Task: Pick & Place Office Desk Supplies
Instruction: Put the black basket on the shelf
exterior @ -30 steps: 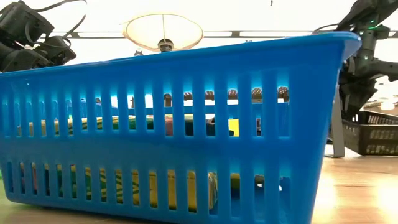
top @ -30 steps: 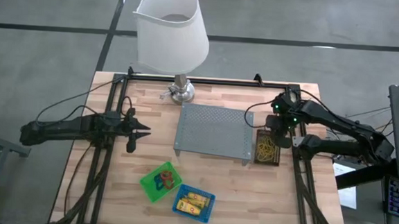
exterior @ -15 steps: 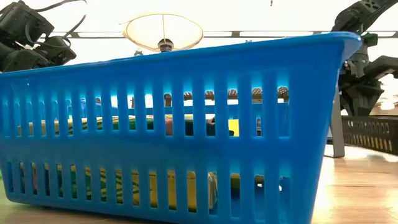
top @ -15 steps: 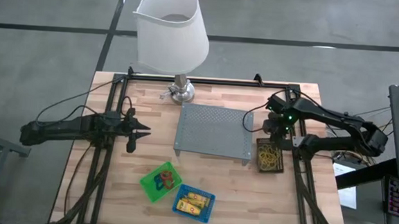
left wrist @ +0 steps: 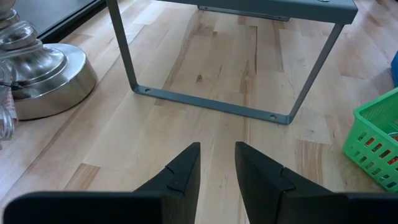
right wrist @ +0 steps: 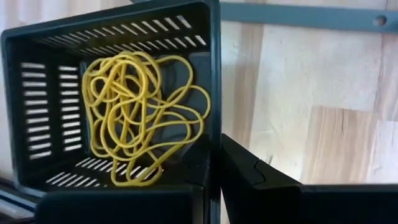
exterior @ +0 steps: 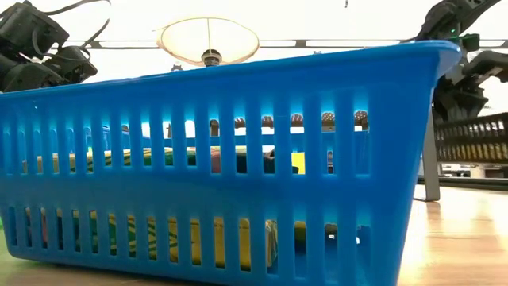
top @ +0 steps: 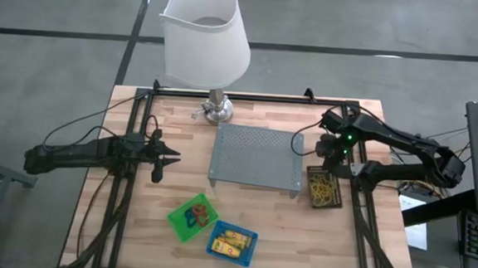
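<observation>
1. High view: the wooden table [top: 133, 227] carries a white-shaded lamp [top: 205, 32] at the far edge, a large grey mesh tray [top: 257, 157] in the middle, and three small bins.
2. Black bin [top: 322, 186] sits just to the right of the mesh tray. It holds a tangle of yellow-orange rubber bands [top: 322, 186].
3. Right gripper [top: 334, 162] is at the far rim of the black bin. In the right wrist view the two fingers [right wrist: 249, 177] are pinched together on the bin's wall, one finger inside and one outside; the rubber bands [right wrist: 140, 115] lie loose inside the bin [right wrist: 50, 106], next to the inner finger.
4. Low view: the black bin [exterior: 472, 139] shows at the right with its base above the tabletop level, under the right arm.
5. Left gripper [top: 164, 154] hangs over bare wood left of the mesh tray, well apart from all bins. Left wrist view: the fingers [left wrist: 180, 177] stand a narrow gap apart with nothing between them [left wrist: 216, 163].
6. Green bin [top: 192, 217] stands near the front of the table, holding small red and blue loops. It is also seen at the edge of the left wrist view [left wrist: 376, 140].
7. Blue bin [top: 232, 242] stands just beside the green one, toward the front right, holding yellow stubby sticks. In the low view it fills most of the frame [exterior: 222, 159].
</observation>
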Tool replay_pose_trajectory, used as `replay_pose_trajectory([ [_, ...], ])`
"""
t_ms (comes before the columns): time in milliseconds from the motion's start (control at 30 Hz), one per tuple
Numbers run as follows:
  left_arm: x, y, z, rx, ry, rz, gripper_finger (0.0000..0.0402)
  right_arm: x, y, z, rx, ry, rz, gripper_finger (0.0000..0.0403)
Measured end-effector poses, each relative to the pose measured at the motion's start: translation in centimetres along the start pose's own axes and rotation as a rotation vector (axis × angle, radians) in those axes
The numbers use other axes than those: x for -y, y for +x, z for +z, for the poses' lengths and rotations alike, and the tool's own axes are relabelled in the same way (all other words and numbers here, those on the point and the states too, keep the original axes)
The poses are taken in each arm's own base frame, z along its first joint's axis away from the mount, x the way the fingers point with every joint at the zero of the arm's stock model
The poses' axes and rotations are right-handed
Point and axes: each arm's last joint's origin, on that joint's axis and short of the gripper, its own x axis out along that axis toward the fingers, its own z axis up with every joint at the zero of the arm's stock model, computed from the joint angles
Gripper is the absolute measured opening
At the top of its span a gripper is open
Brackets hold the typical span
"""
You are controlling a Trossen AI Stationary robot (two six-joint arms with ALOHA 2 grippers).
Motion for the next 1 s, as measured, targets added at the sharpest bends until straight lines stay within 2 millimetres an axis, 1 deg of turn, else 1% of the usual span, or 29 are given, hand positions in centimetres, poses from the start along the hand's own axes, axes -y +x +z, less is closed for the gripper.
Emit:
replay_pose_trajectory([
  [167,0.0,0.0,0.0,0.0,0.0,0.0,0.0106,-0.5,-1.2,0.6,0.024,0.04,0.044,0.0022],
  [300,0.0,0.0,0.0,0.0,0.0,0.0,0.0106,-1.3,-2.7,1.1,0.054,0.14,0.135,0.0022],
  [367,0.0,0.0,0.0,0.0,0.0,0.0,0.0106,-1.7,-3.4,1.4,0.073,0.138,0.157,0.0022],
  [733,0.0,0.0,0.0,0.0,0.0,0.0,0.0106,-2.4,-7.2,3.5,0.179,0.239,0.1,0.0022],
  [1000,0.0,0.0,0.0,0.0,0.0,0.0,0.0106,-3.3,-10.5,5.0,0.275,0.188,0.03,0.0022],
])
